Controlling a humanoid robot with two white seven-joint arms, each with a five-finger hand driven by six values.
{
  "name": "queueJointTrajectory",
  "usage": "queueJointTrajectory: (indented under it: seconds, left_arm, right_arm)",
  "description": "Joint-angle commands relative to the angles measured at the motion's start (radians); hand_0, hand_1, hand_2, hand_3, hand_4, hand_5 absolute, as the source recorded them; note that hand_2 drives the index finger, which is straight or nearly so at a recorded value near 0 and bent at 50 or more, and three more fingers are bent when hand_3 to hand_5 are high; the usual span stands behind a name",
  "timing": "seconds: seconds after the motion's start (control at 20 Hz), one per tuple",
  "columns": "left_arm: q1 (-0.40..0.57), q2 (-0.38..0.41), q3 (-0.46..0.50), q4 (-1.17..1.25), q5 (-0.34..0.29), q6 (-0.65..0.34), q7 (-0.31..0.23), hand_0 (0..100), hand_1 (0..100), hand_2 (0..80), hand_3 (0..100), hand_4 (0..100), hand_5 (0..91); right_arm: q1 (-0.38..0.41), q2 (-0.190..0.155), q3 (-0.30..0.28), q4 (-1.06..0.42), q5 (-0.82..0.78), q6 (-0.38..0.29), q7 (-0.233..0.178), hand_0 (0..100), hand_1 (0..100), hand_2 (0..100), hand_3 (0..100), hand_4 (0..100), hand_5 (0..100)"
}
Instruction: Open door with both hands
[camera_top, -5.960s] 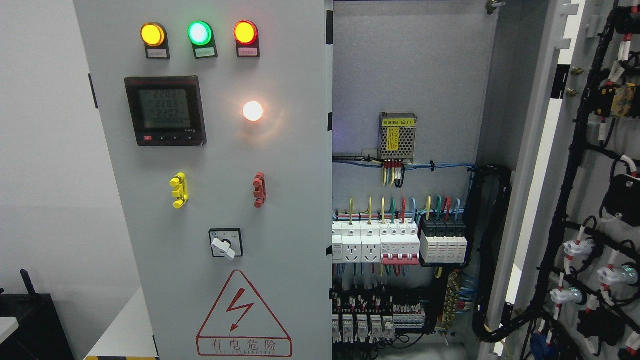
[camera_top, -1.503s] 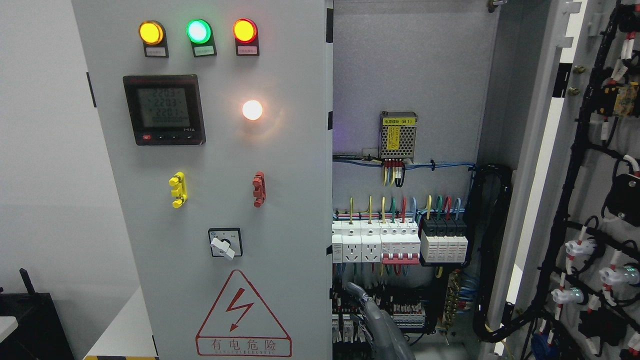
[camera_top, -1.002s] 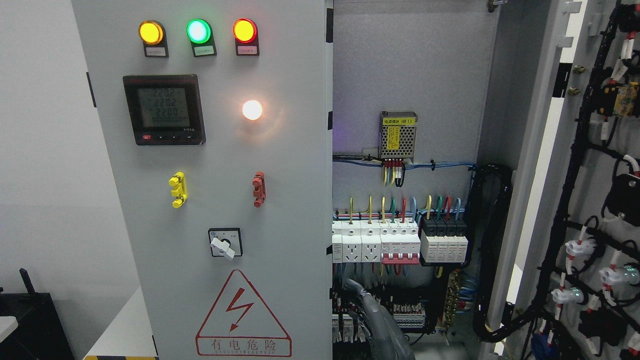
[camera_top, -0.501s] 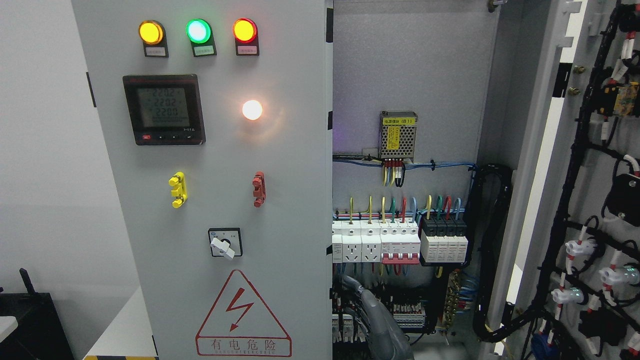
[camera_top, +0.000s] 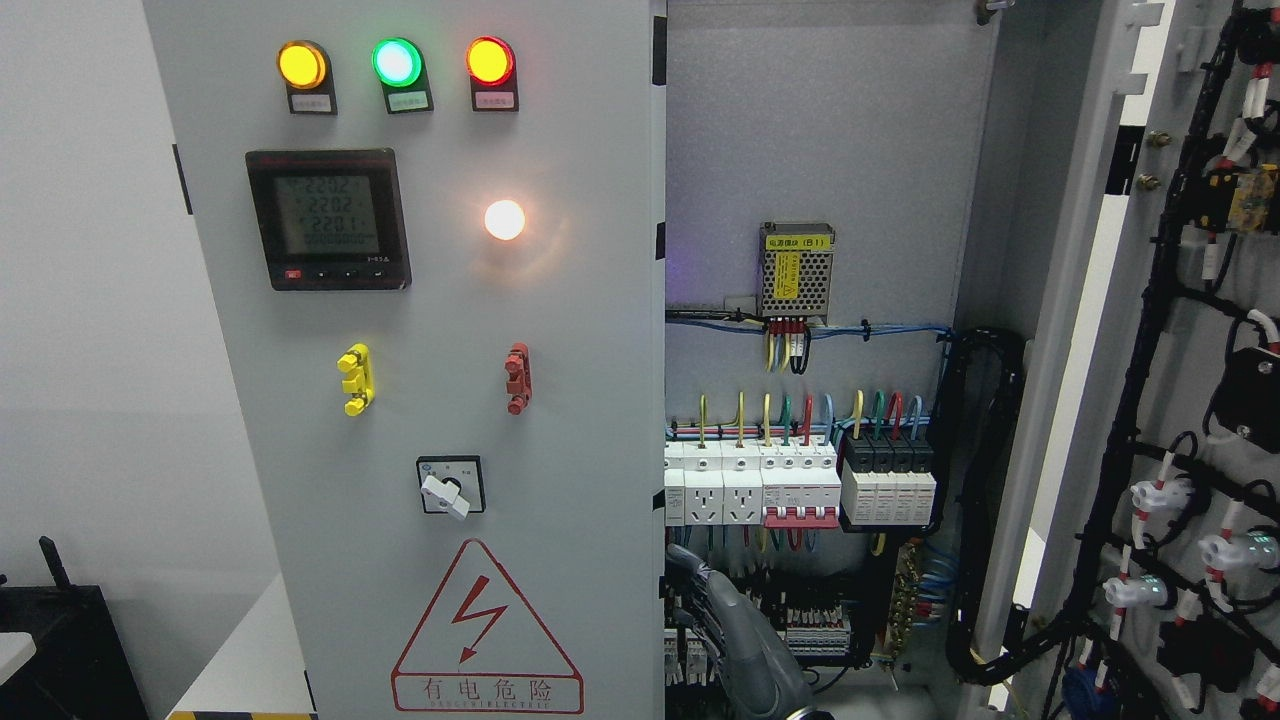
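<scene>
rising from the bottom edge, a grey hand (camera_top: 735, 630) sits just right of the closed left door (camera_top: 440, 400), before the breaker rows (camera_top: 800, 485); it is the right hand; finger state cannot be told. right door (camera_top: 1170, 400) stands swung open.

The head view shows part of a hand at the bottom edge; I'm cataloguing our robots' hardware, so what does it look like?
Only one hand shows, rising from the bottom edge in front of the open cabinet's lower wiring. It looks dark grey and smooth, as if gloved or rubber-coated, with a rounded, tapering shape and a lighter sheen along its top. No cables, markings or separate fingers can be made out, and no second hand is in view.
</scene>
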Motion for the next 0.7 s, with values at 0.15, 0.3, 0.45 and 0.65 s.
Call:
queueJointTrajectory:
  seconds: [0.15, 0.3, 0.45, 0.65]
  left_arm:
    - [0.000, 0.000, 0.000, -0.032, 0.000, 0.002, 0.000, 0, 0, 0.0, 0, 3, 0.0]
    - [0.000, 0.000, 0.000, -0.031, 0.000, 0.002, 0.000, 0, 0, 0.0, 0, 3, 0.0]
    - [0.000, 0.000, 0.000, -0.032, 0.000, 0.000, 0.000, 0, 0, 0.0, 0, 3, 0.0]
    - [-0.001, 0.000, 0.000, -0.032, 0.000, 0.000, 0.000, 0, 0, 0.0, 0, 3, 0.0]
  right_arm:
    - [-0.037, -0.006, 0.013, 0.046, -0.054, 0.000, 0.039, 11, 0, 0, 0, 0, 0]
    - [-0.040, -0.020, 0.013, 0.058, -0.056, 0.000, 0.047, 11, 0, 0, 0, 0, 0]
    - [-0.040, -0.034, 0.013, 0.061, -0.068, 0.000, 0.087, 11, 0, 0, 0, 0, 0]
    - [-0.055, -0.047, 0.010, 0.085, -0.070, -0.001, 0.093, 11, 0, 0, 0, 0, 0]
